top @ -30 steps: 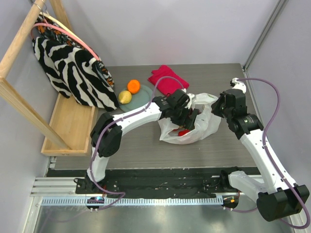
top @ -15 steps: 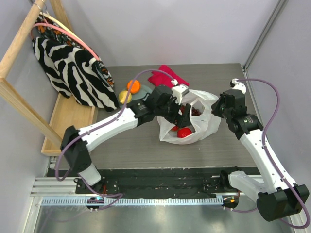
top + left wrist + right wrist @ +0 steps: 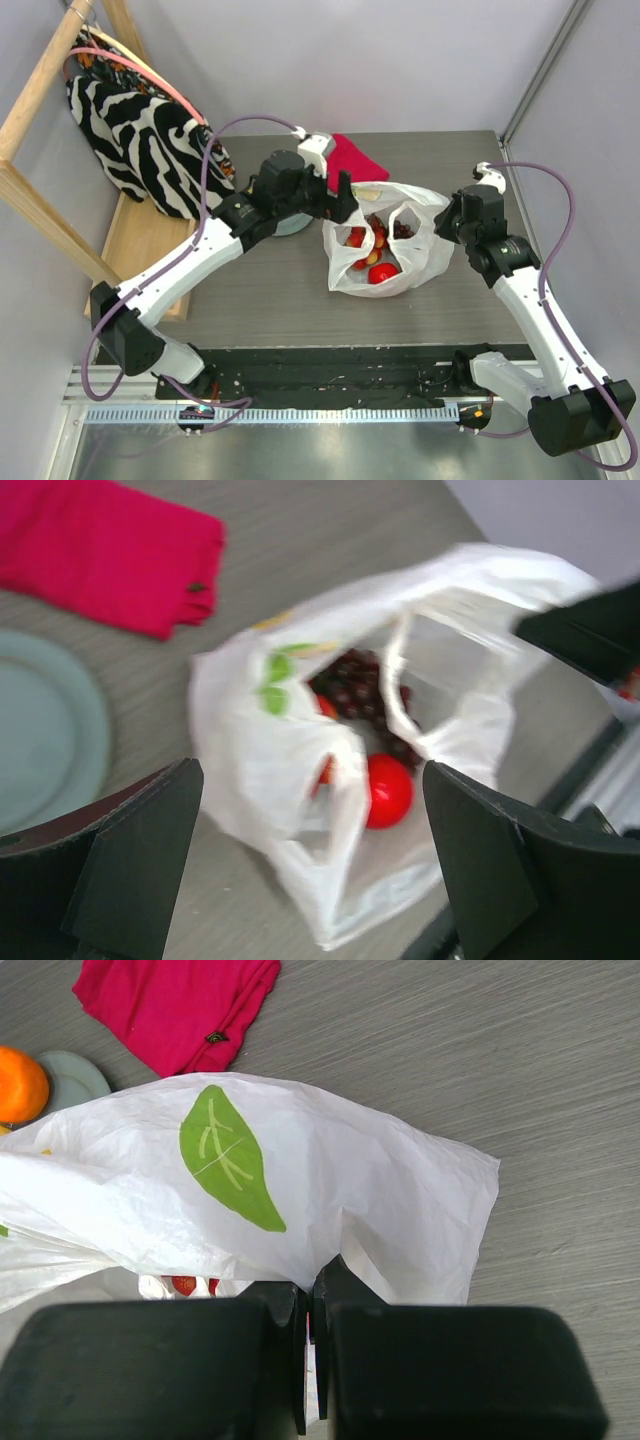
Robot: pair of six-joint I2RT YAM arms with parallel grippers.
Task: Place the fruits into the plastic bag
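2 arms work over the grey surface (image 3: 270,290). From above, the left tool (image 3: 340,200) has pulled back out of the plastic bag (image 3: 425,260), where it was buried 1 second ago, and now hangs just off the bag's far-left rim. A red apple (image 3: 382,272), grapes (image 3: 402,230) and small red-yellow fruits (image 3: 358,238) lie inside the bag, so that delivery looks finished. The right tool (image 3: 447,225) grips the bag's right edge, keeping the mouth up.

On the left wrist camera, the released fingers stand wide with nothing between them. Below them gapes the bag, and off to the left are the plate (image 3: 45,740) and the red cloth (image 3: 110,540).

On the right wrist camera, the fingers are clenched on the bag's thin film. Beyond it the orange (image 3: 20,1082) sits outside on the plate, so I'd guess it goes next.
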